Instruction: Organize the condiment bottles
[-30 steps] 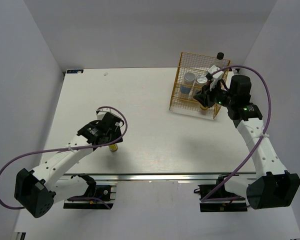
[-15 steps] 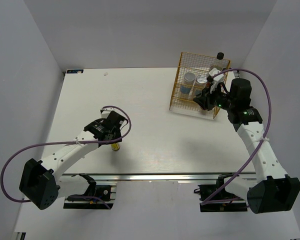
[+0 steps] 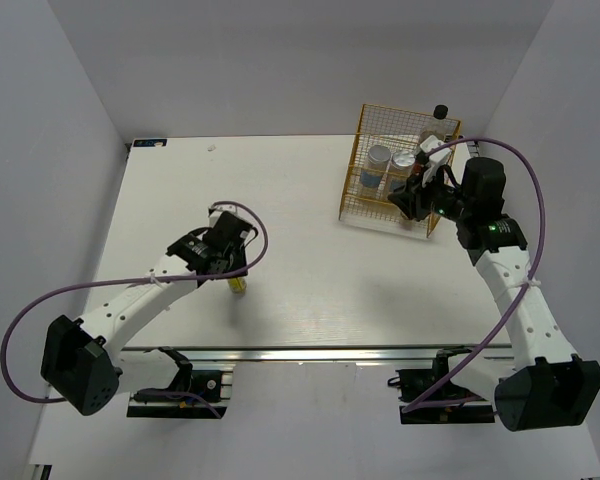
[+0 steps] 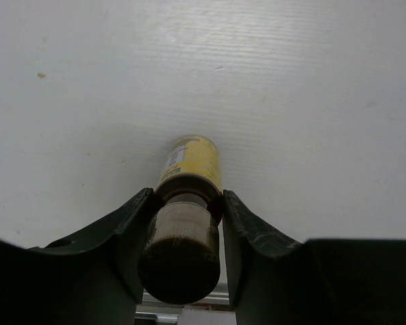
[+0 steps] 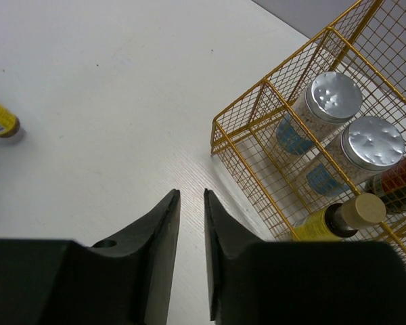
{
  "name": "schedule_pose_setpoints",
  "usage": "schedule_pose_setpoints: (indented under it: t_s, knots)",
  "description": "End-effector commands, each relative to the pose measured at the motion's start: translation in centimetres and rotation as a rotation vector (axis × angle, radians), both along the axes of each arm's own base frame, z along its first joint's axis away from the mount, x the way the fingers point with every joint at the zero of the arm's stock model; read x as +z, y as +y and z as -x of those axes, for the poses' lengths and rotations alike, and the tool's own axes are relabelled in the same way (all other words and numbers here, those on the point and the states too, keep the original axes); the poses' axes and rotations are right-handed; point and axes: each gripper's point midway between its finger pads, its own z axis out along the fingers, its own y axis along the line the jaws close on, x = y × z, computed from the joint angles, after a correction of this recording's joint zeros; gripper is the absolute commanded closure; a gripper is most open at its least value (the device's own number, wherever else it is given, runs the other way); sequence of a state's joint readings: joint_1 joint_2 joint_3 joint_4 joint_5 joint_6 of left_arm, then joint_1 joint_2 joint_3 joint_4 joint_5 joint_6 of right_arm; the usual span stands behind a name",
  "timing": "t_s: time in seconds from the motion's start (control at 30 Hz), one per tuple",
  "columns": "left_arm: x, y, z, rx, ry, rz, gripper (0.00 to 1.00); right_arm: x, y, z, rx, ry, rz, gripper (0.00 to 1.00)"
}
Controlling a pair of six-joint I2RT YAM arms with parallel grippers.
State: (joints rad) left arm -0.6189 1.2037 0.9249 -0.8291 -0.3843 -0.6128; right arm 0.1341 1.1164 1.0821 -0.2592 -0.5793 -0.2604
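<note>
1. Your left pincer (image 4: 186,203), clamped on the small yellow-labelled bottle (image 4: 193,159), has carried it slightly nearer the yellow rack (image 3: 354,190), though it is still well apart from it.
2. Your right pincer (image 5: 191,203) is barely parted and empty, just beside the rack.
3. Likely the last bottle's delivery is starting.

White links and black joint housings form the left arm (image 3: 130,300) and right arm (image 3: 517,290); purple cables (image 3: 4,345) loop along both. The left gripper (image 4: 186,196) and right gripper (image 5: 191,195) have black moulded fingers.
</note>
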Motion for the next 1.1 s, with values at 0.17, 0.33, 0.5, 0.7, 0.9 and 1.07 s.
schedule_pose_setpoints:
  t_s: [0.17, 0.33, 0.5, 0.7, 0.9, 1.07]
  knots:
    - [11.7, -8.3, -6.7, -0.246, -0.239, 0.226, 1.0, 4.6, -0.6, 0.2, -0.081, -0.086, -0.067, 0.98]
    - [17.2, -13.5, -9.9, -0.374, -0.332, 0.314, 1.0, 5.9, -1.8, 0.1, -0.164, -0.13, -0.065, 1.0]
    - [18.8, -18.9, -14.0, -0.447, -0.363, 0.34, 1.0, 6.3, -3.3, -0.4, -0.256, -0.148, -0.052, 1.0]
    - [22.7, -24.1, -17.6, -0.504, -0.464, 0.383, 1.0, 5.8, -4.1, -0.3, -0.294, -0.15, -0.035, 1.0]
    - [23.4, -27.8, -19.4, -0.526, -0.542, 0.441, 1.0, 5.2, -4.5, -0.2, -0.312, -0.137, -0.029, 1.0]
    - [22.9, -30.5, -19.7, -0.547, -0.574, 0.477, 1.0, 4.6, -4.6, -0.1, -0.312, -0.126, -0.027, 1.0]
